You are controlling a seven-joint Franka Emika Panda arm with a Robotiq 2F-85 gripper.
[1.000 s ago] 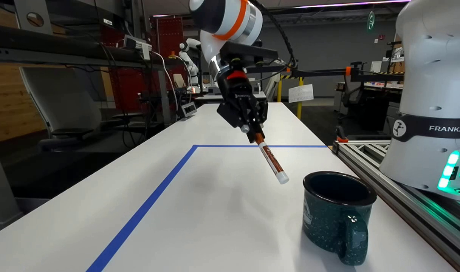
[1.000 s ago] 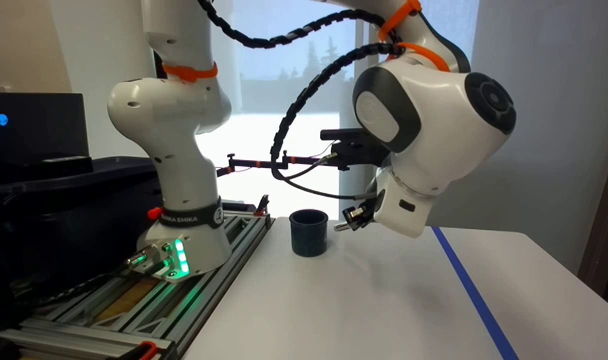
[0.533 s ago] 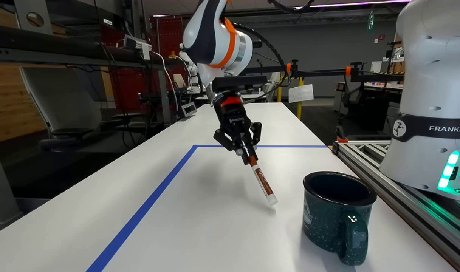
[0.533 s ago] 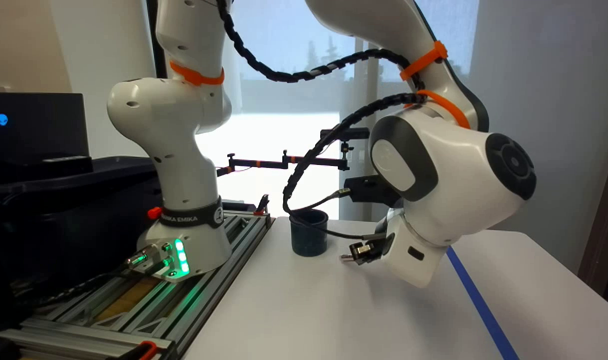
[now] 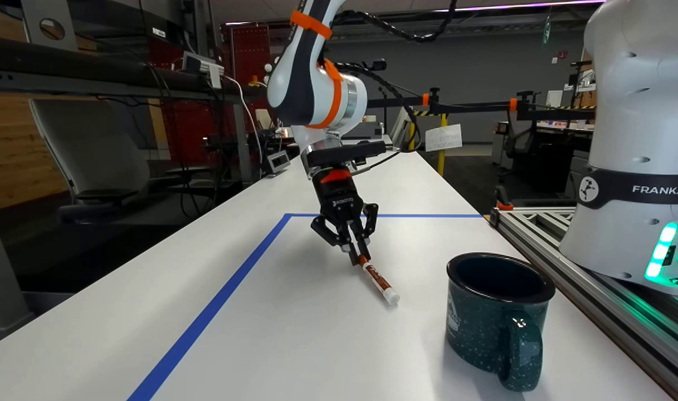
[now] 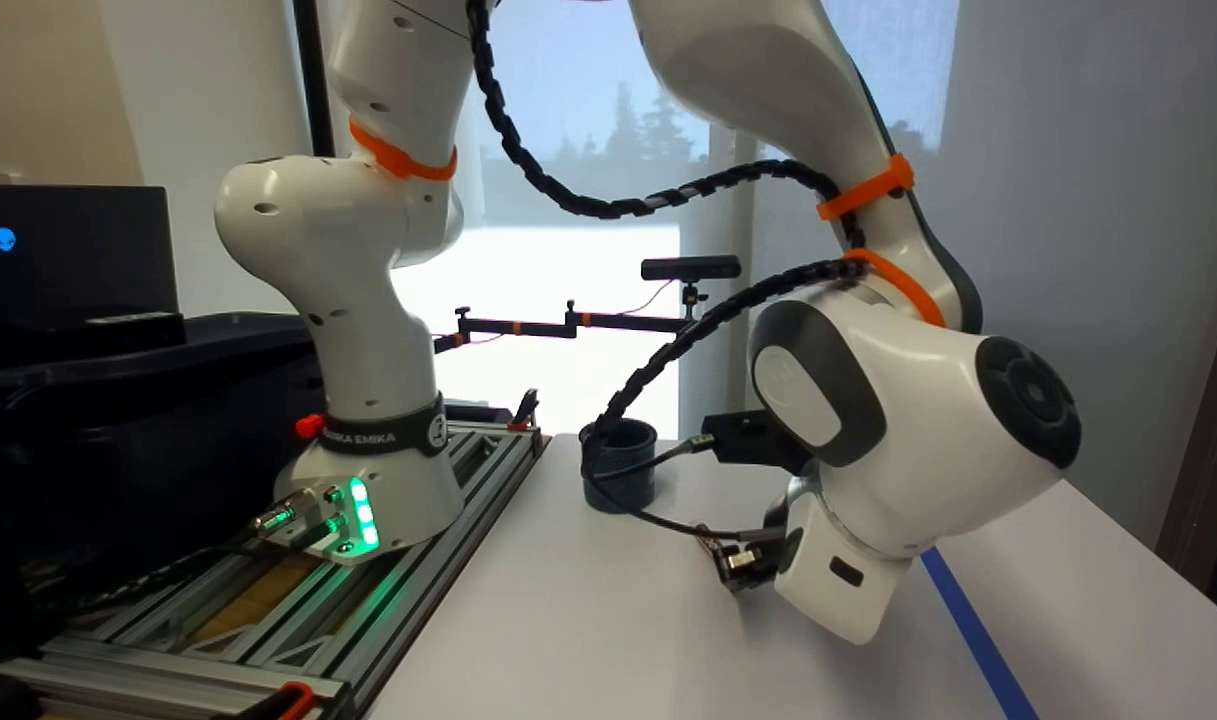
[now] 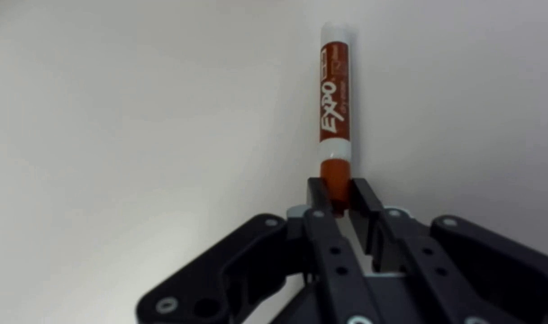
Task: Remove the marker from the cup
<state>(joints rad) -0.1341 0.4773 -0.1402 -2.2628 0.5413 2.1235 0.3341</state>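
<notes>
In an exterior view, the dark-teal cylindrical cup (image 5: 490, 323) stands on the flat white table (image 5: 311, 345), right of the slim red-and-white marker (image 5: 378, 280).

Clasped between the jaws, the marker (image 7: 334, 94) looks like smooth plastic. The gripper (image 7: 337, 186) is mostly matt. Beneath the jaws, the table (image 5: 316, 345) is smooth with a soft sheen; well apart from them, the cup (image 5: 478, 334) has a glossy, speckled, enamel-like surface.
</notes>
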